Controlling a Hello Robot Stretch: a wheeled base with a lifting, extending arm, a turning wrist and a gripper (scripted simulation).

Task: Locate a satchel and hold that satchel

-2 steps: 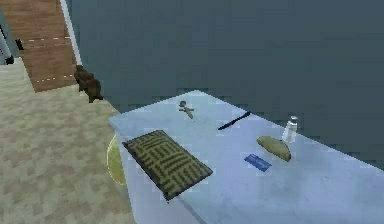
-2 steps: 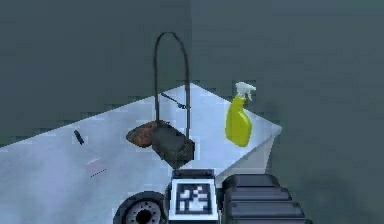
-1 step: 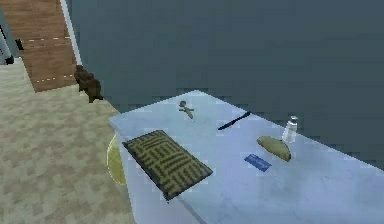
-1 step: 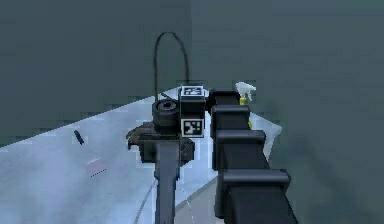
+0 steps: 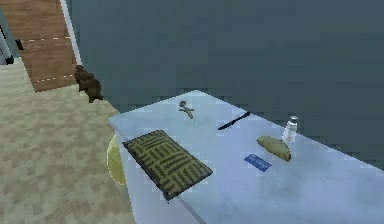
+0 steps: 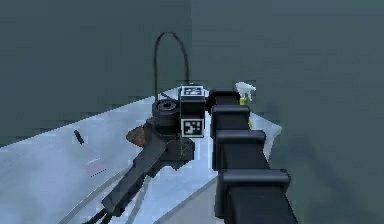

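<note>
Reach is the matter in hand. The arm (image 6: pixel 245 165) lies extended across the pale table (image 6: pixel 40 180). Its gripper (image 6: pixel 140 170) sits over the middle of that table, right at a low brown lump with a tall dark strap (image 6: pixel 160 50) arching above it.

From the colour and that loop I judge the lump to be the satchel (image 6: pixel 148 131). It rests on the table toward its far edge, with the strap standing up as a carrying handle would. Because the satchel lies on the table at the gripper, I cannot tell whether the gripper has hold of it or of anything. Nor can I tell whether the fingers touch it or merely hang beside it.

A spray bottle (image 6: pixel 245 93) with a white top and yellow below it stands at the table's far edge beyond the arm. A short dark pen (image 6: pixel 78 137) lies on the table toward the arm side view's left. Both are apart from the satchel, so neither looks likely to get in the way.

In the forward view a dark patterned mat (image 5: pixel 167 162), a blue card (image 5: pixel 258 162) and a tan loaf-like thing (image 5: pixel 274 148) lie spread on what I take for the same table. They look like ordinary clutter, not part of the job.

By my reading the search is done and the hold unproven. Raising the arm until the satchel hangs clear of the table would settle it.
</note>
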